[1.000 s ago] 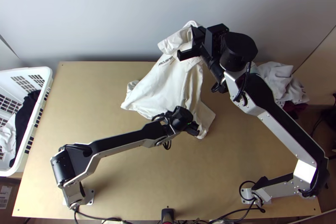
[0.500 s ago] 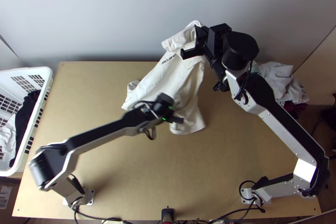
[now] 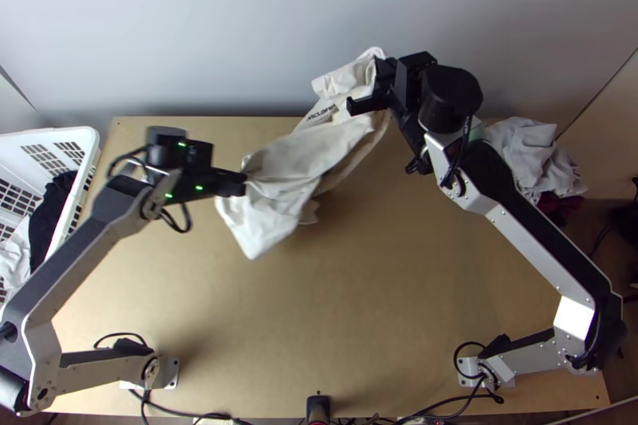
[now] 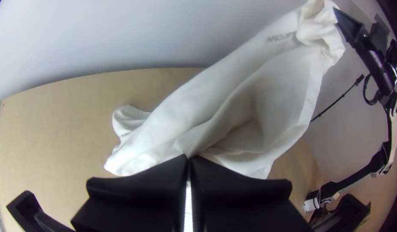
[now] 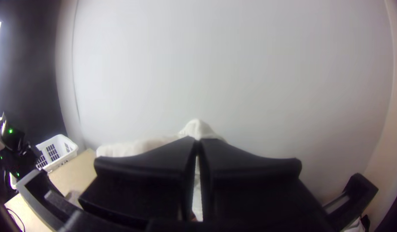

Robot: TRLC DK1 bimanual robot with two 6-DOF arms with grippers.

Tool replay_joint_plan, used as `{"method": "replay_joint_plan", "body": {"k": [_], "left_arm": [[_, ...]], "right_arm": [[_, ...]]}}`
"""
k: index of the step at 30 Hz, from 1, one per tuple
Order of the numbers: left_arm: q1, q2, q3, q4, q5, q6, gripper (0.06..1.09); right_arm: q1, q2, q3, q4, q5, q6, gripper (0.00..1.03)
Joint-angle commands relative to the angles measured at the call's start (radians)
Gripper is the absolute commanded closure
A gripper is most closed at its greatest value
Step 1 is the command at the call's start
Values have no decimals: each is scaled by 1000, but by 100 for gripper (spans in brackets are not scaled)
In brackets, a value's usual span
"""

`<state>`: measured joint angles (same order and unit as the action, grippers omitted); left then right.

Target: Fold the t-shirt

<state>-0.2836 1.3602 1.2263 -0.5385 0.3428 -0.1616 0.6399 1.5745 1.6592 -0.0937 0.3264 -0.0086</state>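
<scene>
The white t-shirt (image 3: pixel 295 158) hangs stretched between the two grippers, its dark lettering near the upper end; its lower part hangs loosely above the table. My left gripper (image 3: pixel 243 183) is at the shirt's left side, and in the left wrist view my left gripper (image 4: pixel 188 160) is shut on the cloth. Up near the wall my right gripper (image 3: pixel 368 84) holds the shirt's upper end, bunched. In the right wrist view my right gripper (image 5: pixel 196 141) is shut with white cloth (image 5: pixel 197 129) rising behind its fingers.
A white laundry basket (image 3: pixel 89 155) with dark and white cloth stands at the table's left. A pile of light cloth (image 3: pixel 536 155) lies beyond the right arm. Bare table (image 3: pixel 383 305) spreads in front of the shirt, and a pale wall (image 3: pixel 239 26) rises behind.
My left gripper has swung from the middle far to the left, pulling the shirt's lower part with it. The right gripper has barely shifted and still holds the upper end.
</scene>
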Motion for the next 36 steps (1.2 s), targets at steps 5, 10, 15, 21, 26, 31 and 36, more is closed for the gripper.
{"method": "replay_joint_plan", "body": {"k": [5, 10, 15, 21, 26, 31, 36], "left_arm": [[192, 333, 32, -127, 243, 263, 69], [106, 516, 99, -258, 300, 297, 18], [86, 517, 93, -133, 328, 100, 15], [144, 307, 81, -51, 265, -167, 14], [244, 151, 81, -66, 269, -253, 12], [285, 62, -5, -123, 285, -300, 11], [277, -35, -175, -126, 331, -389, 11]], "right_arm": [[-20, -1, -177, 45, -1, 41, 100], [-19, -4, -213, 45, -1, 42, 100], [-25, -11, -236, 45, 0, 41, 100], [-23, -18, -263, 45, -1, 36, 100], [-17, 2, -273, 149, -1, 27, 100], [1, 45, -234, 150, -1, 25, 100], [6, 64, -222, 150, -1, 25, 100]]}}
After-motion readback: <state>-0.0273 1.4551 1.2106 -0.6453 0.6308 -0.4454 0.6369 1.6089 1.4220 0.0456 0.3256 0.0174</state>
